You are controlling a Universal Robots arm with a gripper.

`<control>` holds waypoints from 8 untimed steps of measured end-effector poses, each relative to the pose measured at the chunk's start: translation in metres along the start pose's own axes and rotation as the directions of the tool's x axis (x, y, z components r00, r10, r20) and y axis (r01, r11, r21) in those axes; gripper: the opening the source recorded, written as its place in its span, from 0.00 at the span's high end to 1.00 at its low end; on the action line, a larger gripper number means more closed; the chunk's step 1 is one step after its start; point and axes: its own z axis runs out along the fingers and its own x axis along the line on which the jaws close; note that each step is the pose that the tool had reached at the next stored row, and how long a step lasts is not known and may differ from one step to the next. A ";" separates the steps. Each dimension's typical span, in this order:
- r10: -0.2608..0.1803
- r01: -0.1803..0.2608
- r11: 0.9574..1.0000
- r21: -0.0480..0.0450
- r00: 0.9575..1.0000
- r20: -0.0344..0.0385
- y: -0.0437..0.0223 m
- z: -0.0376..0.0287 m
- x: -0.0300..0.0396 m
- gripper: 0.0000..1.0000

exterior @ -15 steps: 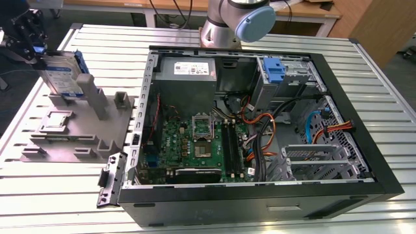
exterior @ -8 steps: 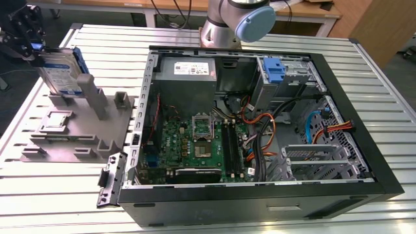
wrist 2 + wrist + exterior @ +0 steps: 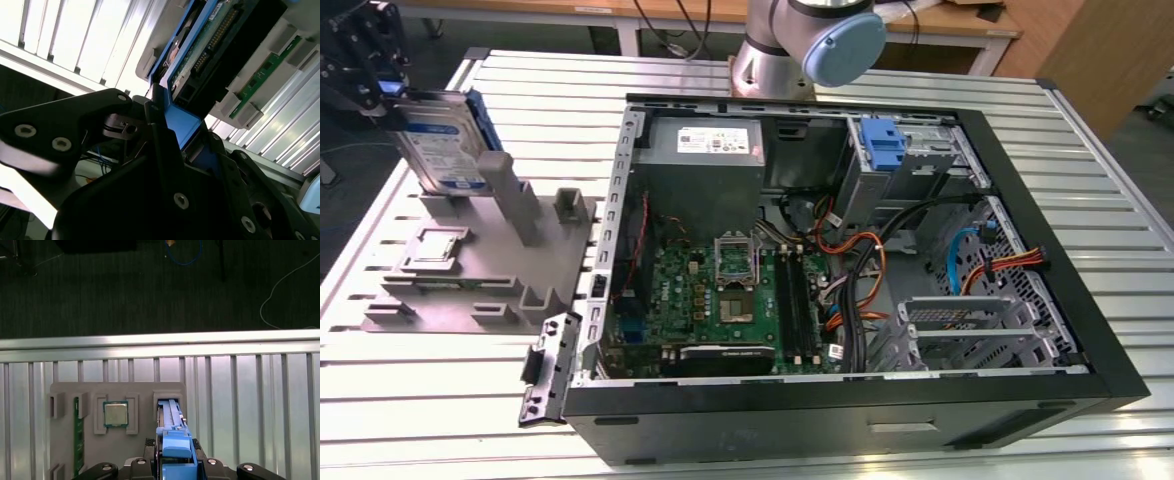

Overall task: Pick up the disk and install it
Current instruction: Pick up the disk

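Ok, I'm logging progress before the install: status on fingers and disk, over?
Fingers shut on the disk, at its blue rail. Disk upright at the grey holder, outside the open case. Holder's post close beside it.

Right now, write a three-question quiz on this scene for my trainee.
1. True or false: the disk lies inside the computer case.
2. The gripper is shut on: A) the disk, B) a screwdriver, C) nothing.
3. Fill in: the disk stands upright at the grey ____ beside the computer case.
Key: 1 false; 2 A; 3 holder.
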 end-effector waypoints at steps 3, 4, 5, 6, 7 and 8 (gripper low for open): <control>0.000 0.000 1.000 0.000 1.000 0.000 0.0000 -0.0025 0.0000 0.63; 0.000 0.000 1.000 0.000 1.000 0.000 0.0000 -0.0026 0.0000 0.63; 0.000 0.000 1.000 0.000 1.000 0.000 0.0000 -0.0026 0.0000 0.63; 0.000 0.000 1.000 0.000 1.000 0.000 0.0000 -0.0026 0.0000 0.63; 0.000 0.000 1.000 0.000 1.000 0.000 0.0000 -0.0028 0.0000 0.63; 0.000 0.000 1.000 0.000 1.000 0.000 0.0000 -0.0028 0.0000 0.63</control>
